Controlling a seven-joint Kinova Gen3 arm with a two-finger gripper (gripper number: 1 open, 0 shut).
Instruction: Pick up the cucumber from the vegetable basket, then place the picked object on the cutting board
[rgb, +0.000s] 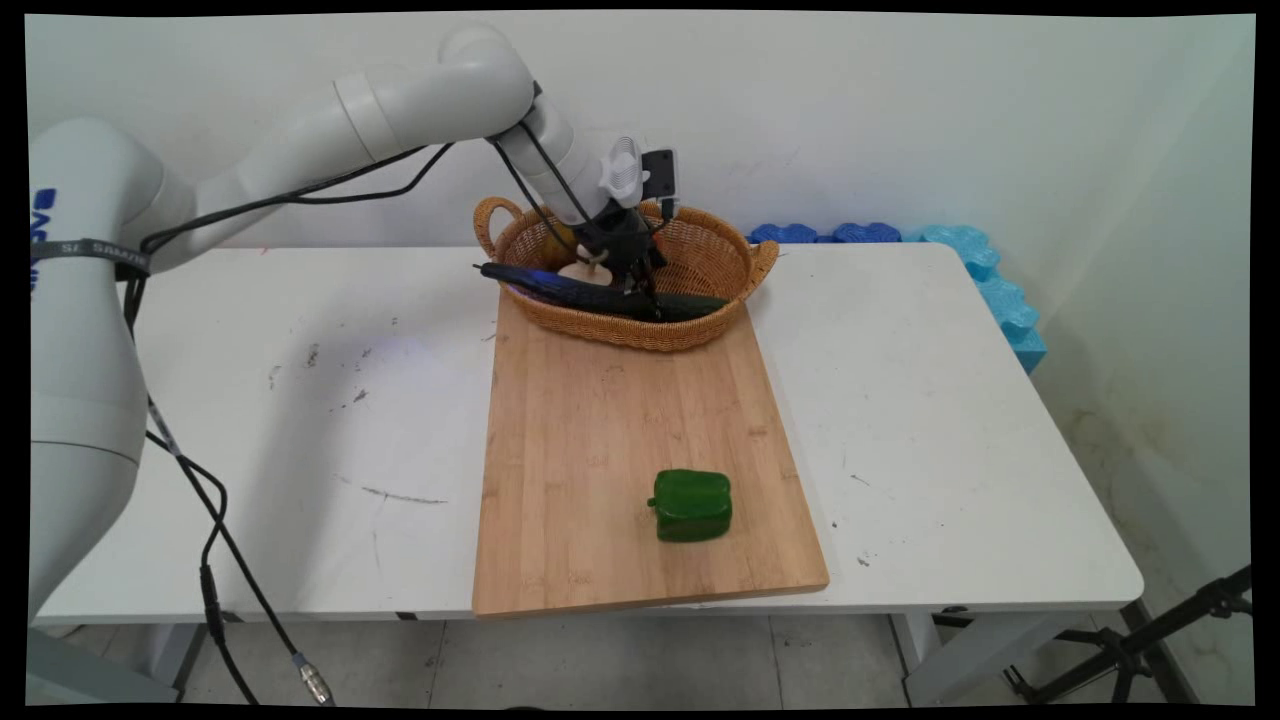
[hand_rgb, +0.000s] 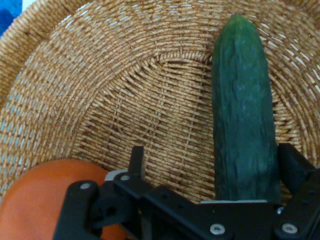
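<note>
The black 2-finger claw (rgb: 640, 290) is lowered into the woven wicker basket (hand_rgb: 100, 100), spread wide around the dark green cucumber (hand_rgb: 245, 120); an orange round object (hand_rgb: 45, 195) lies beside it.

White arm (rgb: 420, 100), blk cables (rgb: 215, 520)

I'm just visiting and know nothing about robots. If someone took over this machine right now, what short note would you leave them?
Gripper: down inside the basket, fingers open, with the cucumber lying between them; no firm grip shows.
Cucumber: lies across the basket's near rim, one end sticking out to the left.
Also in the basket: an orange thing beside the gripper.
Green pepper: alone on the wooden board, near its front edge.
The basket sits on the board's far end.
</note>
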